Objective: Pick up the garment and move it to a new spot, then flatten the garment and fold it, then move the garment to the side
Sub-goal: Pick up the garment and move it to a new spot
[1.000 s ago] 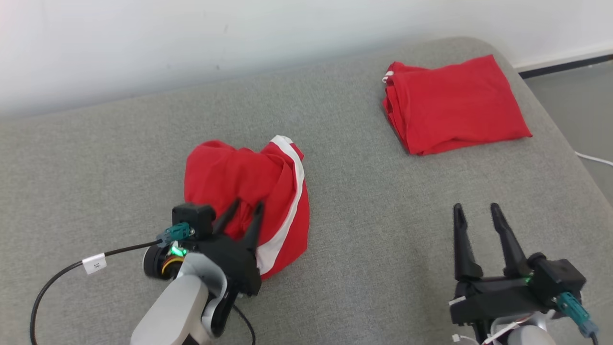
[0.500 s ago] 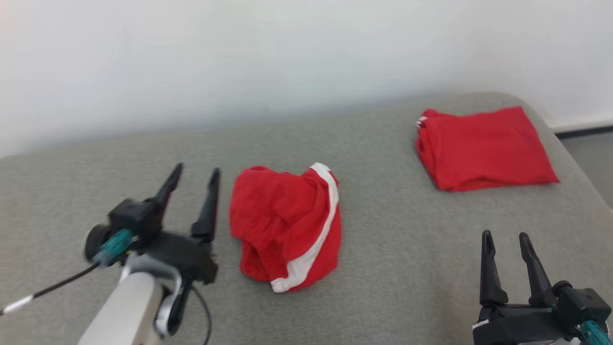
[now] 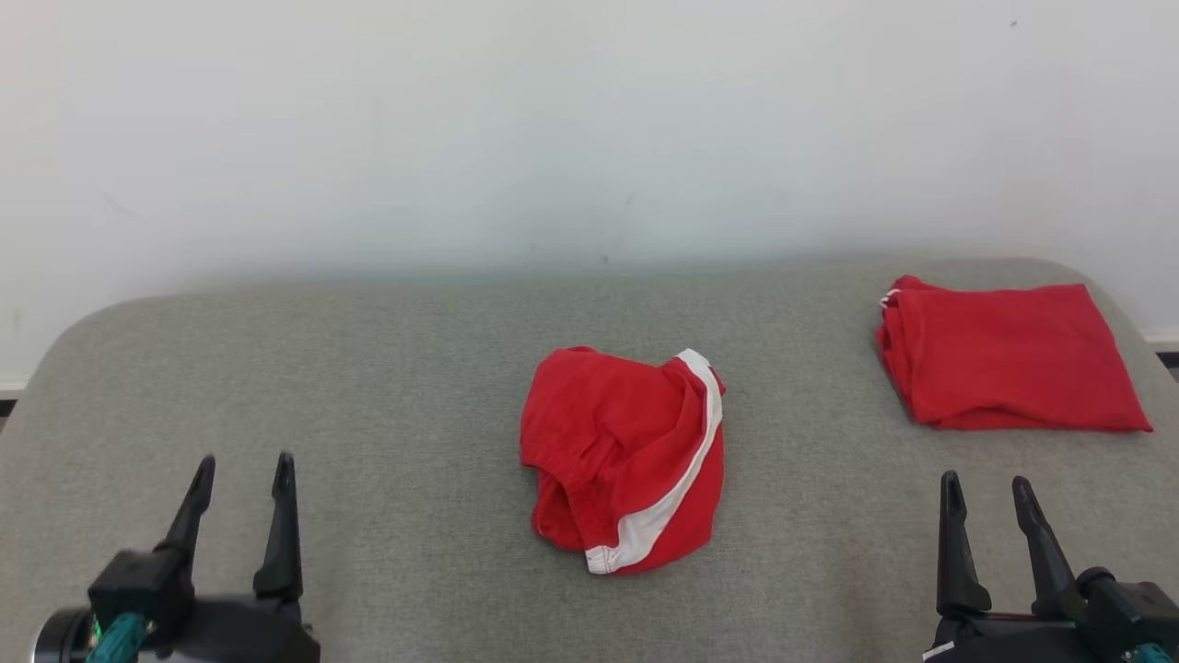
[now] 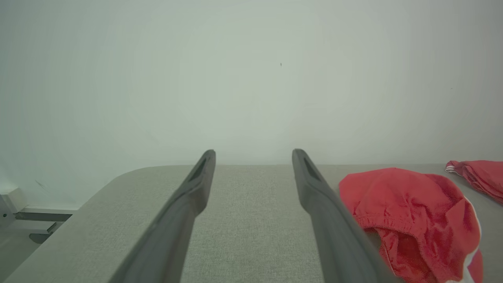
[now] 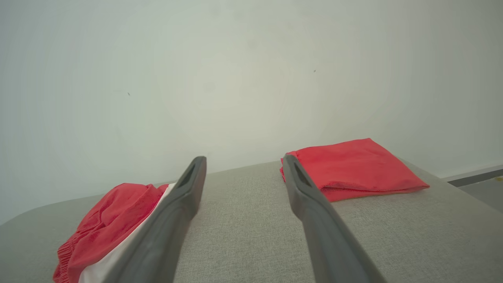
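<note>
A crumpled red garment [image 3: 622, 456] with a white stripe lies bunched in the middle of the grey padded surface [image 3: 405, 387]. It also shows as the garment [image 4: 408, 216] at the right of the left wrist view and the garment [image 5: 102, 230] at the lower left of the right wrist view. My left gripper [image 3: 244, 470] stands open at the lower left, well apart from the cloth, nothing between its fingers. At the lower right my right gripper [image 3: 986, 488] is open and empty too.
A second red garment [image 3: 1004, 368], folded flat, rests at the far right of the surface, also seen as the folded garment [image 5: 349, 167]. A white wall [image 3: 589, 129] rises behind. The surface's rounded edges fall away left and right, with floor [image 5: 483, 182] beyond.
My left gripper opened off the crumpled garment and drew back to the left, leaving it lying. The head camera tilted up and shifted, so the whole picture moved.
</note>
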Controlling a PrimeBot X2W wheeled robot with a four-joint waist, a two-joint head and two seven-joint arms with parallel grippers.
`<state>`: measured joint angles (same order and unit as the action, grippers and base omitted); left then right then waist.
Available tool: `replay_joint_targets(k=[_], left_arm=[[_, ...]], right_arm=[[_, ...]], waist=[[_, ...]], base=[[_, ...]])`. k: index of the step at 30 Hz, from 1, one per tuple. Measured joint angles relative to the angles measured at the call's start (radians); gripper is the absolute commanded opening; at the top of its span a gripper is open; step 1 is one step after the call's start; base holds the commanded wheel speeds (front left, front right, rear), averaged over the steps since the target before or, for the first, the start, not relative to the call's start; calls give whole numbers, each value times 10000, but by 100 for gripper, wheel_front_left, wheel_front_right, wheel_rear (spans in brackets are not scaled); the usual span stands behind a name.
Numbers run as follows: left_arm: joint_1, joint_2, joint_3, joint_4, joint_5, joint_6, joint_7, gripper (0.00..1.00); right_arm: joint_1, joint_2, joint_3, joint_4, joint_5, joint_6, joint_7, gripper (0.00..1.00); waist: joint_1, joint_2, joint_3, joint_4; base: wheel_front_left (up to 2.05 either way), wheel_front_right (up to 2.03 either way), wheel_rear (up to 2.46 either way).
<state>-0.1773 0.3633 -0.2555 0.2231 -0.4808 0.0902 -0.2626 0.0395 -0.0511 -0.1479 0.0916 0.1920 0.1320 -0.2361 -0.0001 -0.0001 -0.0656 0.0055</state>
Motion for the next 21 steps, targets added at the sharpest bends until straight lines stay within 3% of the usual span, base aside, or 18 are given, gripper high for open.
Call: replay_joint_targets(k=[9,21], left_arm=[[1145,-46,439,-422,73,253,2,100],[1624,77,314,-556,583,-36,2,100]], right_arm=[[292,2,36,-94,157,0,88,100],[477,2,94,-105,278,0,161,100]], waist=[[1,1,-246,457],[1,1,-290,618]], base=[[0,0,0],[0,0,0]])
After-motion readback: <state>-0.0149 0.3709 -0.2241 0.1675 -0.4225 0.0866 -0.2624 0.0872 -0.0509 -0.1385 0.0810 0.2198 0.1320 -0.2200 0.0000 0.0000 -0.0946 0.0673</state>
